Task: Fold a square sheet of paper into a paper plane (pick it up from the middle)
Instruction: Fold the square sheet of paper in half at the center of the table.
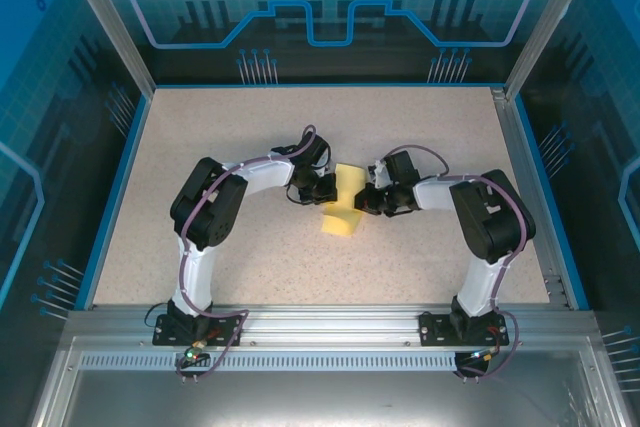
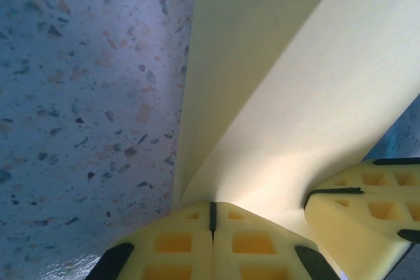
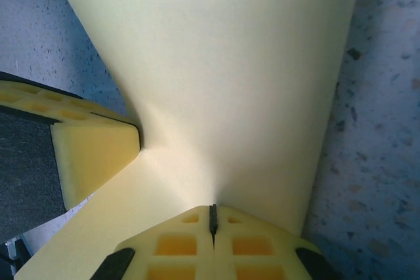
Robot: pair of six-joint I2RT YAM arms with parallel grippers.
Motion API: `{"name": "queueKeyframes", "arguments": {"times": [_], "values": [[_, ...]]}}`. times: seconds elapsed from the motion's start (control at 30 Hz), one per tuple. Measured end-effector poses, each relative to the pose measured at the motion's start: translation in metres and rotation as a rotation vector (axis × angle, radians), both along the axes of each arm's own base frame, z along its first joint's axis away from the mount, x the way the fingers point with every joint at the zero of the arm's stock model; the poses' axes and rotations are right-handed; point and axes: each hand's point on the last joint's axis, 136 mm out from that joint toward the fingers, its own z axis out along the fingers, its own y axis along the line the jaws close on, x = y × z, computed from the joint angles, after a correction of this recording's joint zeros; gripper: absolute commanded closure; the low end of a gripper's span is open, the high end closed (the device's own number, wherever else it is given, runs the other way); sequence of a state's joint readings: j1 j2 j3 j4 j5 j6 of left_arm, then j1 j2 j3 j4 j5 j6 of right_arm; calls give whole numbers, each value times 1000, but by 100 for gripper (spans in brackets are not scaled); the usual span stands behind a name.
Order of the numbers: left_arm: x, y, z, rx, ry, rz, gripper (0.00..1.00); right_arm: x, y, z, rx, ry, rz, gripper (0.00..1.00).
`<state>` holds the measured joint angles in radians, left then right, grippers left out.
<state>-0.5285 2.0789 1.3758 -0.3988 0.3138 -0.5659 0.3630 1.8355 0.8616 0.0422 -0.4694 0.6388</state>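
Left gripper [image 2: 212, 214], right gripper [image 3: 212, 216] pinch one sheet [image 1: 342, 219]

Plain pale yellow square sheet of paper [image 1: 342, 219]; table [image 1: 230, 117] beige, dark-speckled; fingers [image 2: 174, 244] yellow, black-edged.

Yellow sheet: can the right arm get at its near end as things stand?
Probably not yet: the right hand is shut on the sheet, with the left hand pinching it too. It would have to release first; the near end lies uncovered.
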Motion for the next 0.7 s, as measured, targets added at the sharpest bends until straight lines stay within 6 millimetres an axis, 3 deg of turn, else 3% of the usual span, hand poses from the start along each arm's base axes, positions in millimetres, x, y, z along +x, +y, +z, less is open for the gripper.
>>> {"name": "queueKeyframes", "arguments": {"times": [0.4, 0.7], "values": [[0, 0, 0, 0, -1, -1, 100, -15, 6, 13, 91, 3, 14, 93], [0, 0, 0, 0, -1, -1, 100, -18, 8, 7, 102, 9, 23, 94]]}}
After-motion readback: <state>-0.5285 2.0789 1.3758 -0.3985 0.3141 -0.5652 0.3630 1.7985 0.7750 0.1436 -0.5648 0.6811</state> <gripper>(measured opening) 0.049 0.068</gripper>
